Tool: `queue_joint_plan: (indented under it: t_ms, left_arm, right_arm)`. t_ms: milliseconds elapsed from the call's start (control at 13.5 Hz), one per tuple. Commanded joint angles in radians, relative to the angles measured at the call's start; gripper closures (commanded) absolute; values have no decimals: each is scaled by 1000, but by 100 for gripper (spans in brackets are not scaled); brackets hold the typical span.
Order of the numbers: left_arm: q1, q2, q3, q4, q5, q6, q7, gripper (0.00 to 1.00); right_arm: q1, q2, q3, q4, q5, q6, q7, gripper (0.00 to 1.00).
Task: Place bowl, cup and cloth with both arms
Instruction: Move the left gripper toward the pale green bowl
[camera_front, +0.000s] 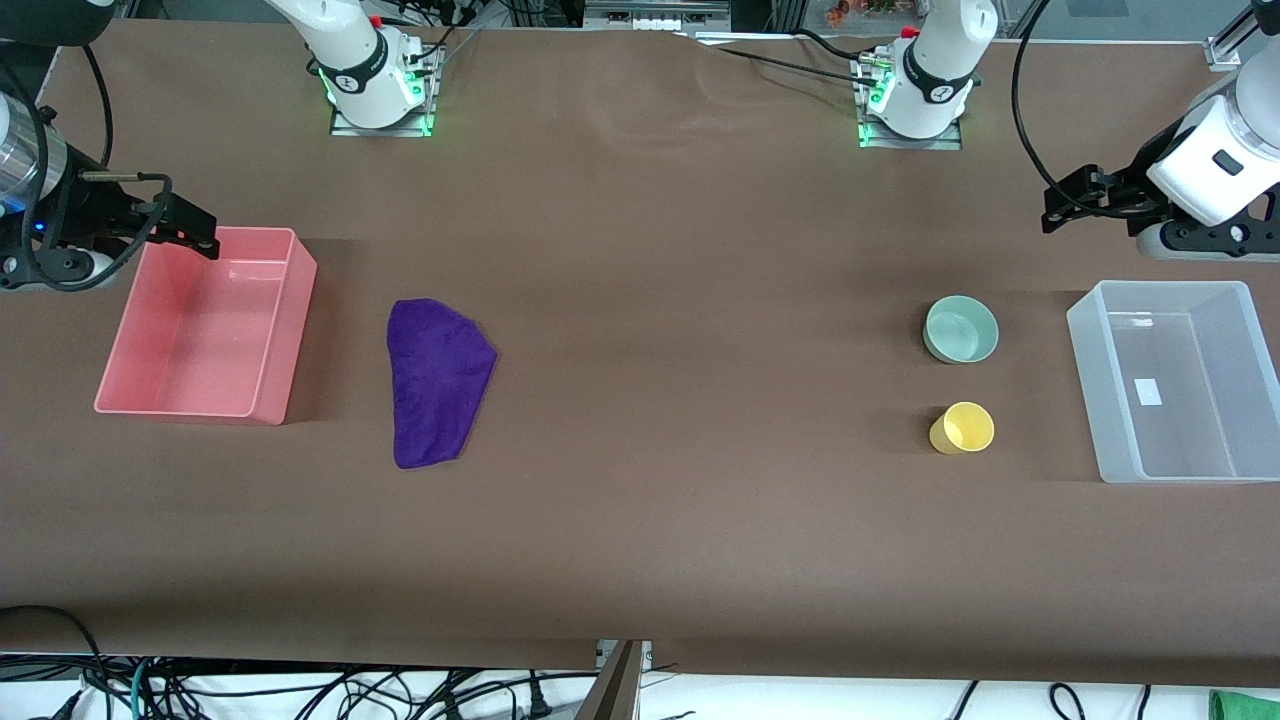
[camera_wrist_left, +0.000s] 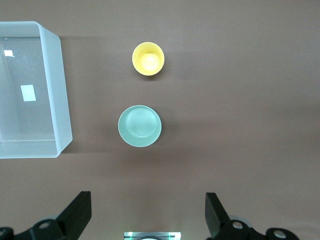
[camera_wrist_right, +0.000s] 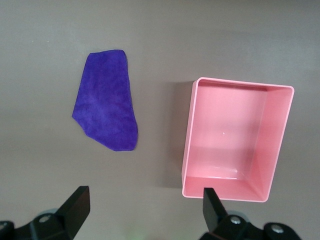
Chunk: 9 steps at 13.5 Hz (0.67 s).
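The mint-green bowl (camera_front: 961, 329) stands upright on the table toward the left arm's end, and it also shows in the left wrist view (camera_wrist_left: 140, 125). The yellow cup (camera_front: 964, 428) stands a little nearer to the front camera, apart from the bowl, also in the left wrist view (camera_wrist_left: 148, 58). The purple cloth (camera_front: 437, 380) lies flat toward the right arm's end, also in the right wrist view (camera_wrist_right: 105, 107). My left gripper (camera_front: 1062, 205) (camera_wrist_left: 147, 212) is open and empty, up over bare table beside the clear bin. My right gripper (camera_front: 195, 228) (camera_wrist_right: 145, 210) is open and empty, over the pink bin's rim.
A pink bin (camera_front: 288, 330) (camera_wrist_right: 187, 140) stands beside the cloth at the right arm's end. A clear plastic bin (camera_front: 1085, 390) (camera_wrist_left: 60, 90) stands beside the bowl and cup at the left arm's end. Both bins hold nothing. Brown table lies between cloth and bowl.
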Motion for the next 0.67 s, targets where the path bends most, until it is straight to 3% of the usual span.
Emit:
queue_joint_plan:
  t_ms: [0,593]
  left_arm:
    - [2,8,-2,20,-20,-11,-5,0]
    - [7,8,2,18,-20,-34,8,0]
  right_arm:
    - [-5,4,-6,10,3,-5,-17,0]
    - [-5,27,-4,65,1,-37,-19,0]
